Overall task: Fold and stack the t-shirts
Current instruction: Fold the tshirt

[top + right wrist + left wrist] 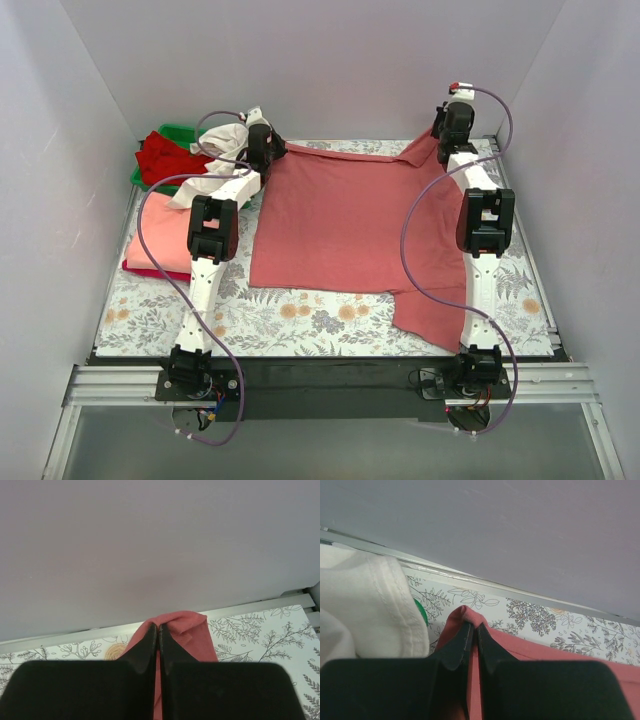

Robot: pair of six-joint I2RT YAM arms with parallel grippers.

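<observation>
A dusty-rose t-shirt (345, 225) lies spread over the middle of the table, one part trailing to the front right. My left gripper (268, 152) is shut on its far left corner (465, 615). My right gripper (440, 135) is shut on its far right corner (182, 622), lifted slightly near the back wall. A folded salmon-pink t-shirt (165, 235) lies at the left over a red one (140, 268). A cream-white t-shirt (215, 160) hangs from the bin beside my left arm and shows in the left wrist view (365, 610). Another red t-shirt (165, 155) sits in the bin.
A green plastic bin (180, 130) stands at the back left corner. The table has a floral cover (300, 320). Grey walls close in the back and both sides. Purple cables loop off both arms.
</observation>
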